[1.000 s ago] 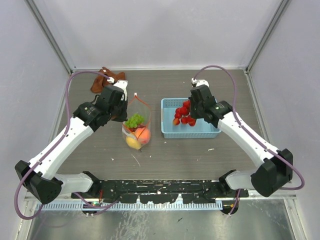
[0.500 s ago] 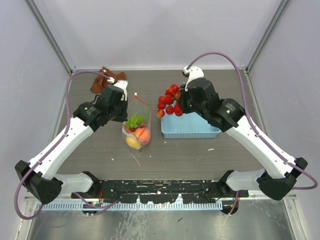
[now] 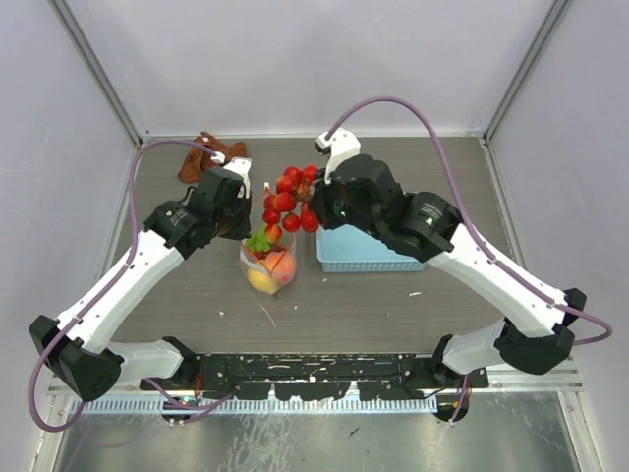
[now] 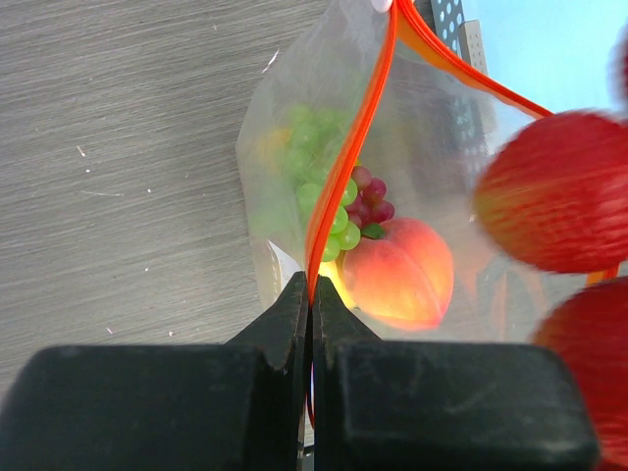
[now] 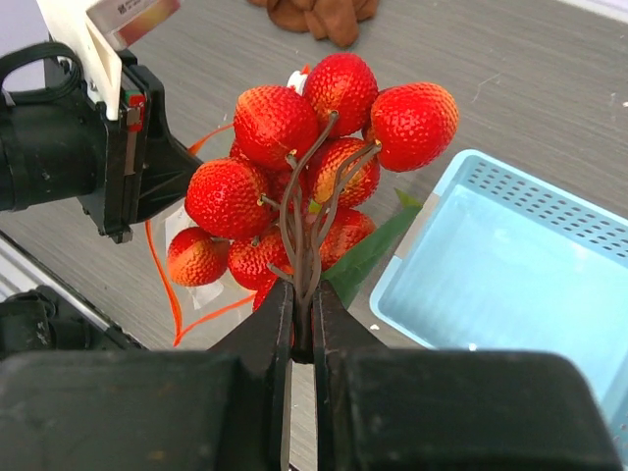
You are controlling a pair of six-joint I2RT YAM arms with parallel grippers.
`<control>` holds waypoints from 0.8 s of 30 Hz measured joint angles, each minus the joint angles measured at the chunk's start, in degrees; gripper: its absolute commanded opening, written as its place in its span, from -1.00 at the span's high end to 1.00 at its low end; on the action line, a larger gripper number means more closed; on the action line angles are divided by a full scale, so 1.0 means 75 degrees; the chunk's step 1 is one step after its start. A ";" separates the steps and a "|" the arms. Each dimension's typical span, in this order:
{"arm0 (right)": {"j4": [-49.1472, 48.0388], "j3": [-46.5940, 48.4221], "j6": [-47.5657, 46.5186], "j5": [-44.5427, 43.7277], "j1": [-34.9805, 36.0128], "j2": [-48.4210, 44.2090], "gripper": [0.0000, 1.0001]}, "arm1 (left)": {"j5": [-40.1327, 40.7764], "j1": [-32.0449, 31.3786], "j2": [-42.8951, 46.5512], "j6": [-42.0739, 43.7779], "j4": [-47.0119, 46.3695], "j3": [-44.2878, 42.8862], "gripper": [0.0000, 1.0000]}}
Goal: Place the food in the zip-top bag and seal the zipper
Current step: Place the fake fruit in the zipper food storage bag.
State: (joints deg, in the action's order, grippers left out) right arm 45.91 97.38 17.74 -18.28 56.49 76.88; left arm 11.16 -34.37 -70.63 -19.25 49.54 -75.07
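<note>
Currently the left gripper is closed tight, with the orange-red zipper of the zip-top bag pinched between its fingertips. From that pinch the strip is seen running straight ahead of the jaws, and the bag's mouth is held open to the right of them. Just beyond the fingertips, inside the clear plastic, a peach is seen, with purple grapes touching its far side and green grapes further ahead. A yellow piece is made out at the bag's bottom in the overhead view. The bag is rested on the table.

The right gripper is nearly closed, and the brown stems of the strawberries are clamped between its jaws. The bunch is carried just ahead of the fingertips, clear of the table. Beyond and below the bunch, the bag's orange rim is glimpsed, and the left gripper is seen off to the left of the right one's fingers. A light-blue basket is placed below and to the right of the right gripper, apart from the fruit. A brown cloth is left far ahead of the right gripper's fingers, well apart from the bag.
</note>
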 measured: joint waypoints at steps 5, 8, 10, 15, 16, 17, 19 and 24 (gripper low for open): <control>0.0052 0.0172 0.0055 0.0326 0.0122 0.0583 0.99 | -0.0003 0.0000 0.0000 0.0000 -0.0003 -0.0003 1.00; 0.0251 0.0350 0.0076 0.0510 0.0192 0.0883 0.99 | -0.0003 0.0000 0.0000 0.0000 0.0000 -0.0003 1.00; 0.0414 0.0507 0.0082 0.0571 0.0224 0.1052 0.99 | -0.0003 0.0000 0.0000 0.0000 0.0000 -0.0003 1.00; 0.0863 0.1064 0.0102 0.0533 0.0306 0.1571 0.99 | -0.0006 0.0000 0.0000 0.0000 0.0000 0.0000 1.00; 0.0927 0.1151 0.0117 0.0501 0.0315 0.1676 0.99 | -0.0006 0.0000 0.0000 0.0000 0.0000 -0.0003 1.00; 0.0991 0.1227 0.0128 0.0478 0.0321 0.1763 0.99 | -0.0009 0.0000 0.0000 0.0000 0.0000 -0.0003 1.00; 0.1172 0.1416 0.0169 0.0417 0.0326 0.1973 0.99 | -0.0009 0.0000 0.0000 0.0000 0.0000 0.0000 1.00; 0.1716 0.2253 0.0259 0.0294 0.0338 0.2667 0.99 | -0.0050 0.0000 0.0000 0.0000 0.0000 0.0000 1.00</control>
State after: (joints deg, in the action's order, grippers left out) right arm 58.78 114.28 19.68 -16.08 59.02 96.88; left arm 10.79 -34.37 -70.63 -19.25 49.54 -75.07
